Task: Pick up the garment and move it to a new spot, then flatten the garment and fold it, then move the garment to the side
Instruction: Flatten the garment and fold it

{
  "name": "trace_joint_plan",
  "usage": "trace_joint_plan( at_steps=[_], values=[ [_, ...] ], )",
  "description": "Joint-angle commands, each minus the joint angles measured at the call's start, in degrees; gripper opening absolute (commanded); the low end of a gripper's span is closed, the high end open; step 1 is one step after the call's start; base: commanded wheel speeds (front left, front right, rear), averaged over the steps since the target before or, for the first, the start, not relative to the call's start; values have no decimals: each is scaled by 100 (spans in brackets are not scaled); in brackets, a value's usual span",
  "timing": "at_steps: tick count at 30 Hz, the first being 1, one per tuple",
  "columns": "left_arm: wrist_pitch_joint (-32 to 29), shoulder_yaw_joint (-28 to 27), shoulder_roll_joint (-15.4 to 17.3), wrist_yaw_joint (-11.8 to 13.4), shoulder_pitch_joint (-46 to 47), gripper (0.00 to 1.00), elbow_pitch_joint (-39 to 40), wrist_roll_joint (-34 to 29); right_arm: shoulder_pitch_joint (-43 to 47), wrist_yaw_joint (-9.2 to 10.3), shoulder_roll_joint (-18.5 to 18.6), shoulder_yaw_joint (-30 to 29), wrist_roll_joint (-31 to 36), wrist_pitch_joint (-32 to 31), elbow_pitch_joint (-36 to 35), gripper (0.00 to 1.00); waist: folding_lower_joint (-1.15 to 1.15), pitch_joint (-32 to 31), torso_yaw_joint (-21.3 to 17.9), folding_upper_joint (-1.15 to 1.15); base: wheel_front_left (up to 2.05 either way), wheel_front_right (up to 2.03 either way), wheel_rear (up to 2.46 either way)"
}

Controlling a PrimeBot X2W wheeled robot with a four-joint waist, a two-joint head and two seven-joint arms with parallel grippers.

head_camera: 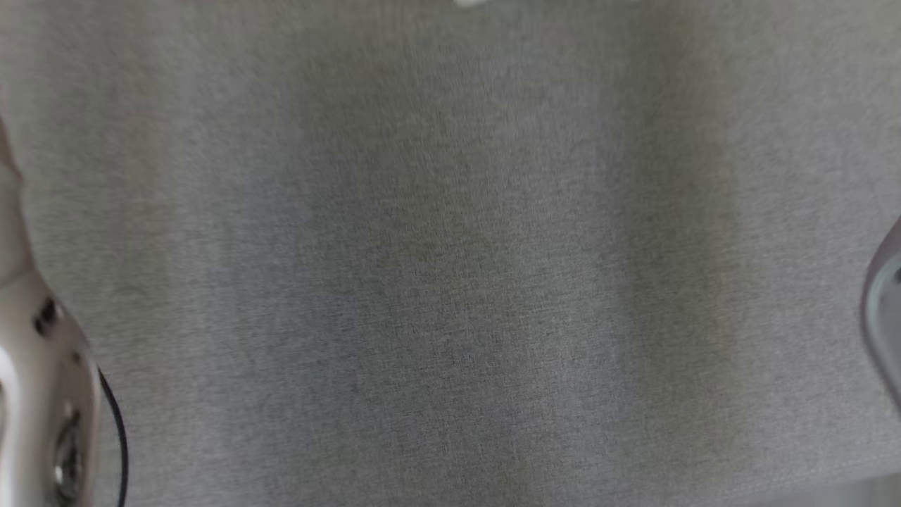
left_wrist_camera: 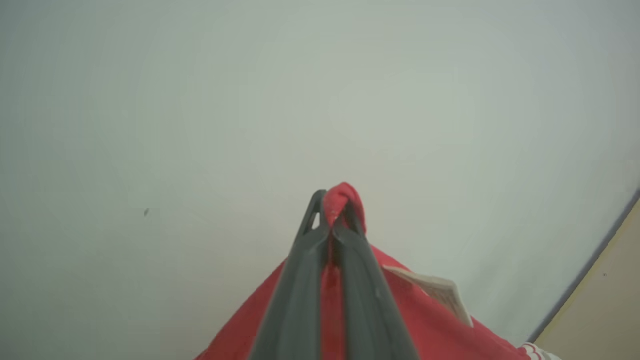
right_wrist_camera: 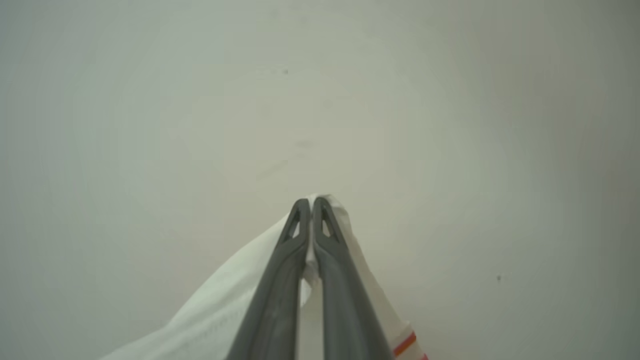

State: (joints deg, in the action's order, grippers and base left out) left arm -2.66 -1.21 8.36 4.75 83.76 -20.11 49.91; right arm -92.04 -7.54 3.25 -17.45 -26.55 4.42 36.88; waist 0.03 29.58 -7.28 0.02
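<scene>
The garment is red and white cloth held by both grippers. In the left wrist view my left gripper point(left_wrist_camera: 331, 207) is shut on a red fold of the garment point(left_wrist_camera: 430, 320), which hangs down past a pale label. In the right wrist view my right gripper point(right_wrist_camera: 311, 207) is shut on a white part of the garment point(right_wrist_camera: 220, 315), whose edge carries red stripes at the lower right. Both wrist cameras look at a plain pale surface beyond the fingers. In the head view a pale left forearm point(head_camera: 42, 380) shows at the lower left edge and a bit of the right arm point(head_camera: 885, 310) at the right edge.
A grey cloth-covered surface point(head_camera: 450, 282) spreads across the blurred head view. A dark line and a beige area point(left_wrist_camera: 600, 305) cross the lower right corner of the left wrist view.
</scene>
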Motion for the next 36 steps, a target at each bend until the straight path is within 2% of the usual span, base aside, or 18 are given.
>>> trace_joint_plan(
  at_steps=[1, 3, 4, 6, 10, 14, 16, 22, 26, 30, 32, 36],
  values=[
    [331, -56, 37, -175, 334, 0, -17, -49, -372, 11, -32, 82, -94, 469, 2, 0, -3, 1003, -238, -2, 0, 0, 0],
    [762, -72, 27, -449, 687, 0, 14, -118, -722, 11, -38, 338, -176, 872, -151, 0, -3, 1115, -238, -2, 0, 0, 0],
    [762, -72, 27, -449, 687, 0, 14, -118, -722, 11, -38, 338, -176, 872, -151, 0, -3, 1115, -238, -2, 0, 0, 0],
    [1163, -93, -17, -743, 1021, 0, 50, -135, -942, 11, -27, 570, -320, 1030, -432, 0, -3, 1244, -214, -2, 0, 0, 0],
    [1473, -54, -99, -1031, 1065, 0, -132, -8, -695, 11, 277, 1081, -176, 1068, -1059, 0, -3, 1433, -106, -2, 0, 0, 0],
    [1607, 17, -16, -1130, 349, 0, -572, -133, -31, 11, 517, 1714, -146, 1068, -1179, 0, -3, 1488, 61, -2, 0, 0, 0],
    [1688, -44, -106, -1176, -116, 0, -700, -26, 337, 11, 694, 1998, -266, 1072, -1232, 0, -3, 1415, 143, -2, 0, 0, 0],
    [1758, -257, -335, -1194, -2075, 0, -649, 298, 1808, 11, 1406, 3003, -873, 1035, -1492, 0, -3, 764, 368, -2, 0, 0, 0],
    [1767, -287, -508, -1167, -3642, 0, -413, 618, 3082, 11, 1883, 3284, -1357, 301, -1651, 0, -3, 70, 490, -2, 0, 0, 0],
    [1754, -157, -588, -1166, -4875, 0, -487, 851, 4318, 11, 2171, 3257, -1431, -675, -1934, 0, -3, -613, 500, -2, 0, 0, 0],
    [1739, -24, -603, -1165, -5315, 0, -547, 1003, 4961, 11, 2177, 3117, -1297, -1126, -2081, 0, -3, -944, 487, -2, 0, 0, 0],
    [1680, 263, -608, -1125, -6015, 0, -591, 1090, 6121, 12, 1852, 2529, -946, -1891, -2355, 0, -3, -1509, 462, -2, 0, 0, 0]
  ],
)
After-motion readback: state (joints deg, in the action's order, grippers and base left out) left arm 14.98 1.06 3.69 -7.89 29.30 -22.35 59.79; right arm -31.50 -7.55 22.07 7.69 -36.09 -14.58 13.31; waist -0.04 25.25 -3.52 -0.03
